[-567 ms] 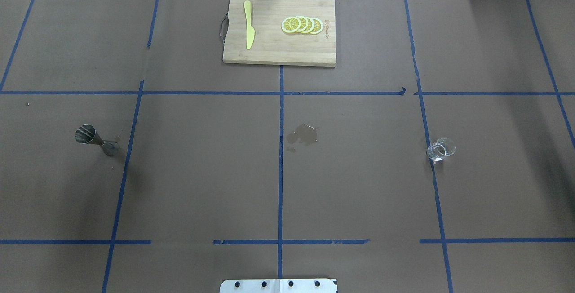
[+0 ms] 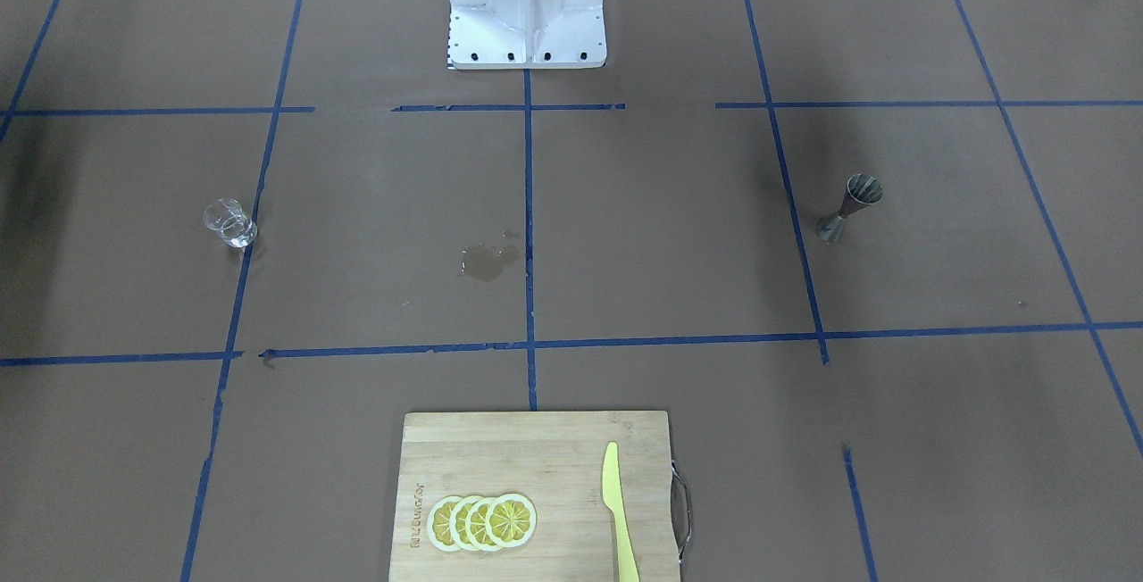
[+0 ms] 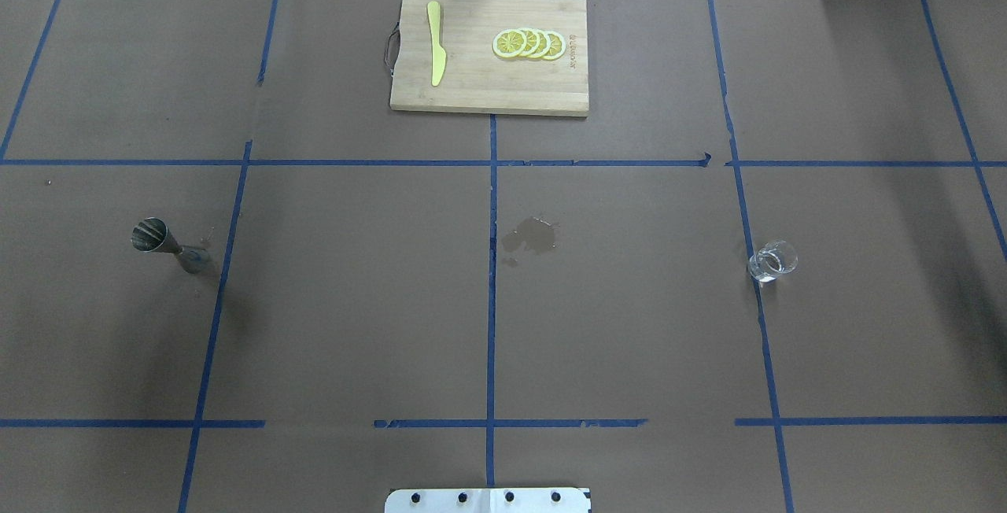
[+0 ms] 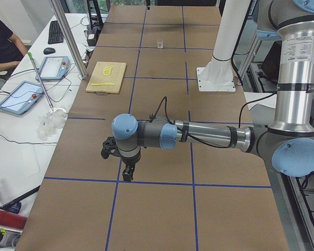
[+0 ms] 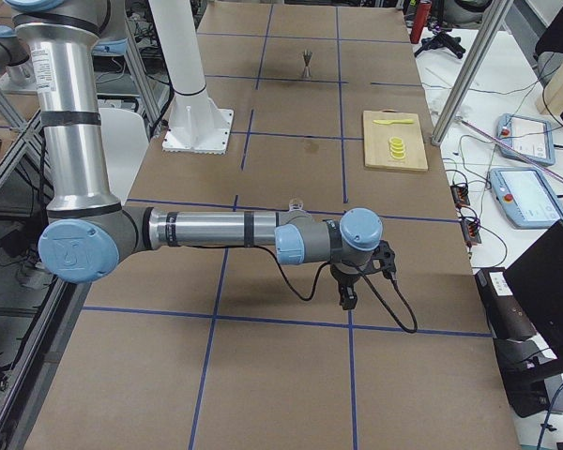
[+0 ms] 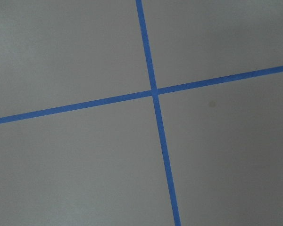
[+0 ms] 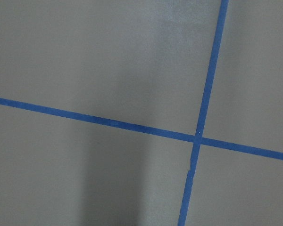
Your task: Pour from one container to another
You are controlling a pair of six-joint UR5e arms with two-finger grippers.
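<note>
Nothing has moved since a moment ago, so we have not begun pouring: the glass cup stands far from the jigger on the worktop, and we cannot tell if our left claw or right claw is wide.

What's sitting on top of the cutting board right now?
On the cutting board lie a yellow knife and four overlapping lemon slices. Only the end slice nearest the knife shows whole; each other is partly covered by its neighbour.
</note>
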